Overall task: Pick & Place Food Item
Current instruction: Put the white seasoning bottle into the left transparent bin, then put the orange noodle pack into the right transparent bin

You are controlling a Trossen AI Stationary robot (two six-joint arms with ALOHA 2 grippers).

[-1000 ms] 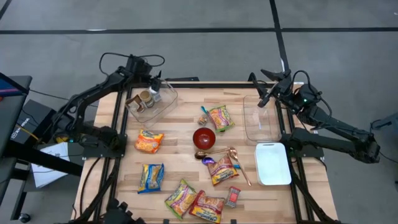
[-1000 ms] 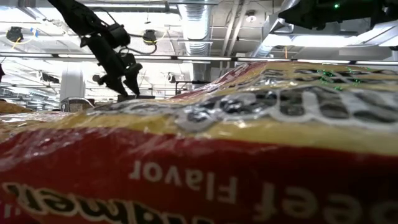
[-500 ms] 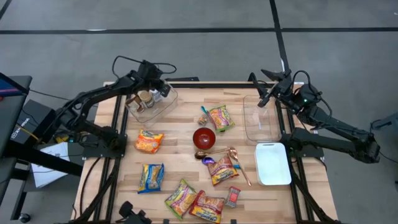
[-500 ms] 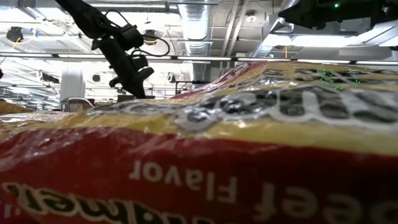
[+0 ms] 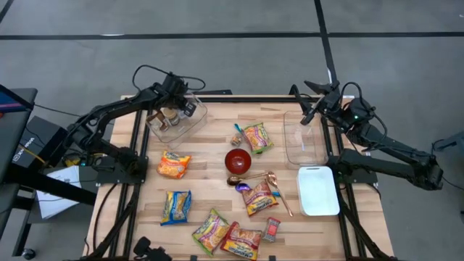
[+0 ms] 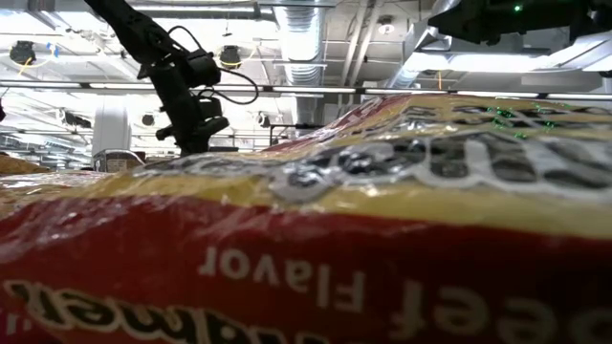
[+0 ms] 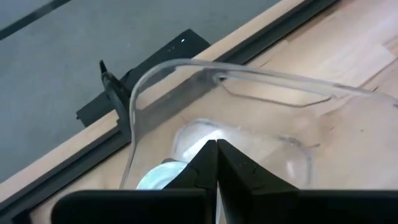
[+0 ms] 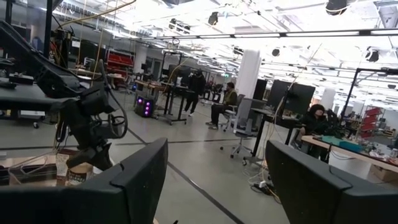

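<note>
Several noodle packets lie flat on the wooden table, among them an orange one (image 5: pixel 173 164), a blue one (image 5: pixel 176 206) and one by the red bowl (image 5: pixel 257 136). My left gripper (image 5: pixel 183 110) hangs shut over the clear container (image 5: pixel 176 123) at the far left, which holds small jars (image 5: pixel 170 114). In its wrist view the fingertips (image 7: pixel 216 148) meet with nothing between them, above the container's floor (image 7: pixel 273 149). My right gripper (image 8: pixel 227 186) stays raised over the table's far right, open and empty.
A red bowl (image 5: pixel 238 161) and a copper spoon (image 5: pixel 275 190) sit mid-table. At the right stand a second clear container (image 5: pixel 303 141) and a white tray (image 5: pixel 318 191). In the low view a large packet (image 6: pixel 335 239) fills the foreground.
My left gripper has stayed over the clear container, dipped down, and shut with nothing between its fingers. The packets and the container have stayed where they were.
</note>
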